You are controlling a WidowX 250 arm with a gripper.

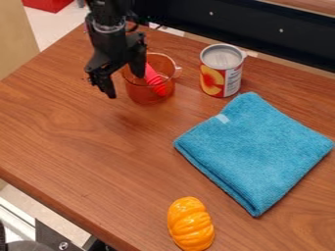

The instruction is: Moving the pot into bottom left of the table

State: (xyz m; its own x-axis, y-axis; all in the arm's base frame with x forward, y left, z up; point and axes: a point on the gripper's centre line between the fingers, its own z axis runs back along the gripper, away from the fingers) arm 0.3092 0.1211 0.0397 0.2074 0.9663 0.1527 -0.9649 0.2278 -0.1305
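Camera view: we are looking down at a slant on the wooden table (98, 142), where the gripper (124, 85) is hanging from the top edge, left of centre. We are seeing it open, its two fingers standing apart, one outside the pot (148, 97) on the left and the other at the pot's near-left rim. The see-through orange pot is standing upright toward the table's far side, its handle pointing right, and it is holding a red thing (155, 82) that is leaning inside. Just beside it on the right, we are seeing the can (222, 72) standing upright, its label showing fruit. The blue cloth (255, 149) is lying folded and flat on the right side, while the orange, ribbed pumpkin (190, 224) is resting near the bottom edge. Behind the table, a dark panel (229, 24) is running along the top.
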